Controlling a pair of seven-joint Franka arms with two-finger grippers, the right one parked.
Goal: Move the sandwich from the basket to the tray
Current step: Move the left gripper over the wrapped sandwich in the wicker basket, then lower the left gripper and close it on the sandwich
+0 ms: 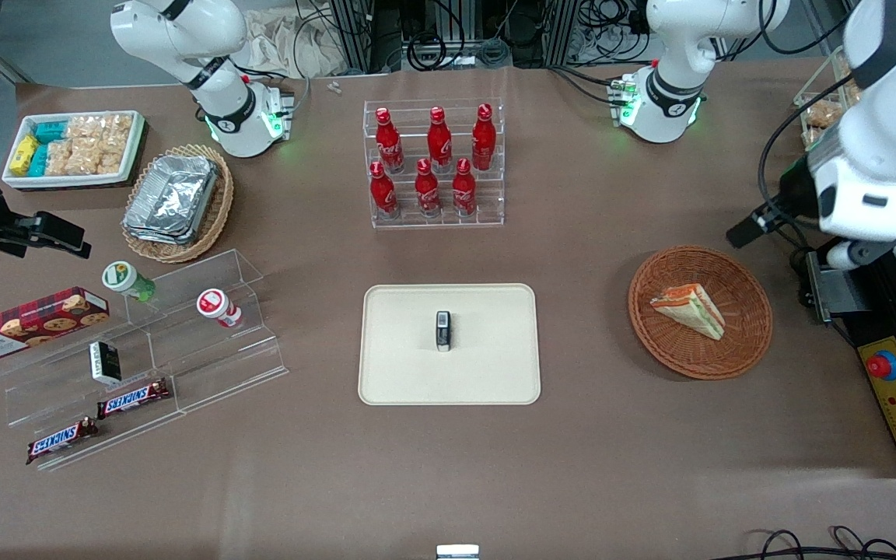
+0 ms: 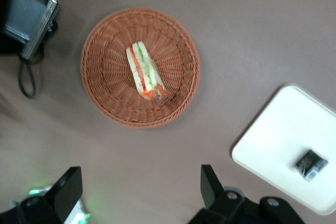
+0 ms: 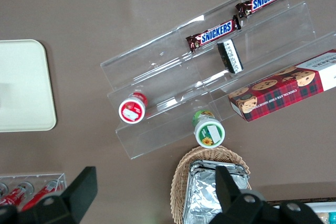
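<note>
Soft, light, squashable sandwich (image 2: 145, 72) in basket (image 2: 105, 100) — best pinched gently across bread faces — with pincer (image 2: 137, 190) hovering above bench, fingers wide apart, empty.

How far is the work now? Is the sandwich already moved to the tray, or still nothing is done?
Nothing is done yet. The sandwich lies in the basket, untouched. The tray holds only a small dark object. In hand: the gripper is open and empty, above the table beside the basket. Left: descend, grasp the sandwich, lift it, carry it to the tray and release it there.
</note>
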